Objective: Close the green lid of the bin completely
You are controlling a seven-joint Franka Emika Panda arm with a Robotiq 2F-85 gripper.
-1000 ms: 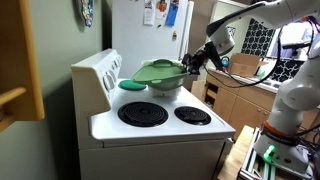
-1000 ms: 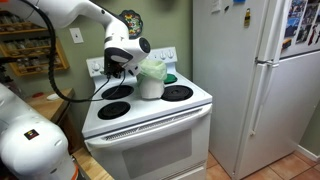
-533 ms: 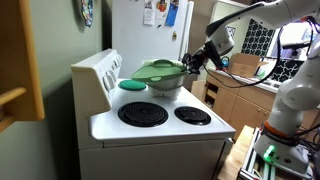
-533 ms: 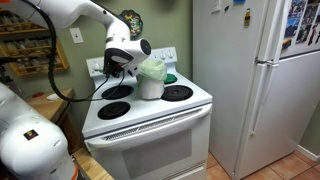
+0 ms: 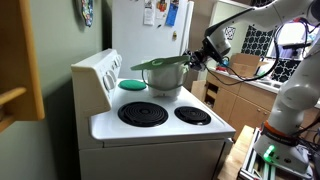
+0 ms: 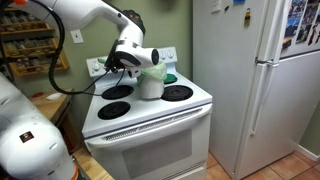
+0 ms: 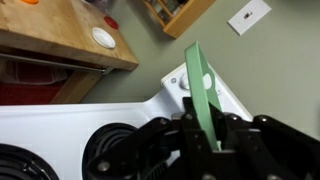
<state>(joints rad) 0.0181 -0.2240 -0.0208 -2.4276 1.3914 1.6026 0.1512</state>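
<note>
The pale bin (image 5: pixel 166 80) stands between the burners of the white stove; it also shows in an exterior view (image 6: pixel 150 86). The green lid (image 5: pixel 158 65) lies nearly level just above the bin's top, seen edge-on. My gripper (image 5: pixel 189 61) is shut on the lid's edge at the side away from the backguard. In the wrist view the lid (image 7: pixel 197 85) runs as a thin green strip up from between my gripper's (image 7: pixel 202 138) black fingers (image 7: pixel 160 140). In an exterior view my gripper (image 6: pixel 140 62) covers most of the lid (image 6: pixel 157 69).
A flat teal disc (image 5: pixel 132 86) lies by the backguard (image 5: pixel 100 75) beside the bin. Two front burners (image 5: pixel 143 113) are bare. A fridge (image 6: pixel 250 80) stands next to the stove. A wooden counter (image 7: pixel 60 35) shows in the wrist view.
My gripper has moved with the lid in its grip. The lid has gone from a tilted, domed look to a flatter, edge-on line over the bin.
</note>
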